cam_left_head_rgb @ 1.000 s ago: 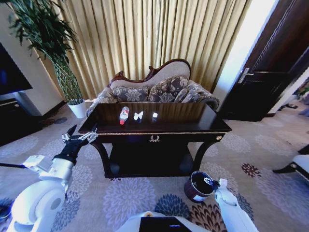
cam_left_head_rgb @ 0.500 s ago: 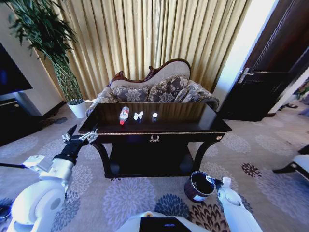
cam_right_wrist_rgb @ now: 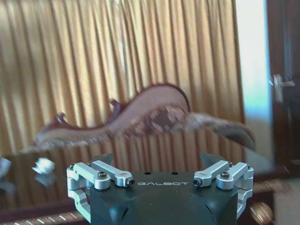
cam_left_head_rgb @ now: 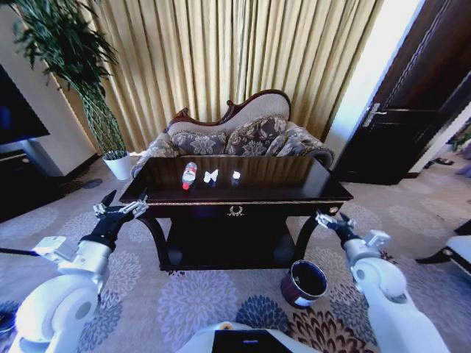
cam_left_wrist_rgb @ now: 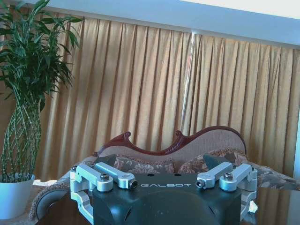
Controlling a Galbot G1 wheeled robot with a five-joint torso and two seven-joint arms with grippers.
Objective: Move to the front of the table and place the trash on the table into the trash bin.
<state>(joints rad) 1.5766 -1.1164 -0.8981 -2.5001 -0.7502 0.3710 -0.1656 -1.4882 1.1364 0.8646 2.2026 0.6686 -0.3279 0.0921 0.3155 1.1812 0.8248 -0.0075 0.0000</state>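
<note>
At the table's front right corner, the right gripper (cam_left_head_rgb: 329, 218) hangs with fingers apart, holding nothing. Bin (cam_left_head_rgb: 303, 282) sits on the carpet below and just left of it. Left gripper (cam_left_head_rgb: 118, 209), also spread and empty, hovers off the table's (cam_left_head_rgb: 294, 184) front left corner. Trash lies well beyond both, toward the far edge: bottle (cam_left_head_rgb: 189, 175), paper (cam_left_head_rgb: 210, 176), then a smaller white scrap (cam_left_head_rgb: 236, 175), in a row.

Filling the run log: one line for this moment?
left gripper: open, beside glossy dark wood table | right gripper: open, above round dark bin
</note>
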